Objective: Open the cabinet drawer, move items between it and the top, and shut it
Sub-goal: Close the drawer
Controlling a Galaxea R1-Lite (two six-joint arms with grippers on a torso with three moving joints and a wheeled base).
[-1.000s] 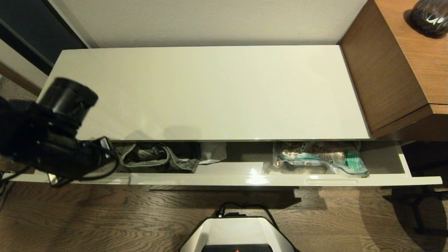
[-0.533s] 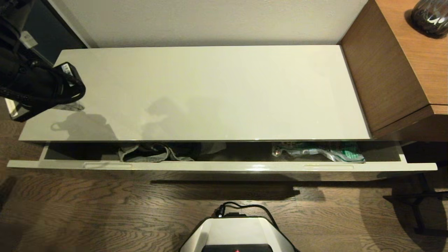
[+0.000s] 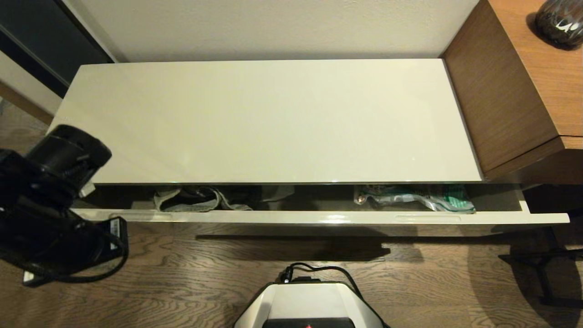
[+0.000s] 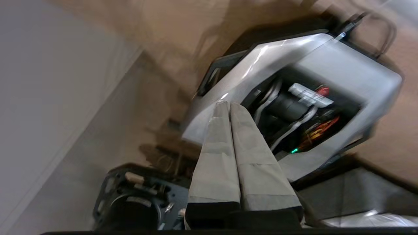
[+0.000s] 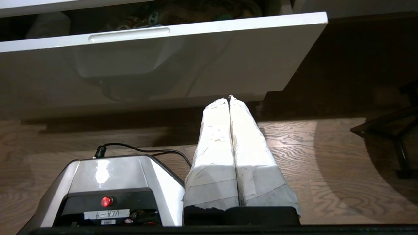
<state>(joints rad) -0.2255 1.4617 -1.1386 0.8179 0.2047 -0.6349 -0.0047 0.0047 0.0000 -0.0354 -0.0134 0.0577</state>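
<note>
The cabinet drawer [image 3: 319, 217] stands only partly open, at six o'clock of the top [image 3: 273, 118]. The denim garment [image 3: 191, 200] lies inside. Both the left gripper [image 4: 228, 106] and right gripper [image 5: 228, 99] have fingers together, empty. The closing step seems in hand; next, a push on the front.

Left pincer [image 4: 229, 103] closed, empty — robot base [image 4: 303, 98] beyond

I can't make out most of the garment [image 3: 191, 200] and packet [image 3: 414, 197]; the cabinet top [image 3: 273, 118] covers them.
</note>
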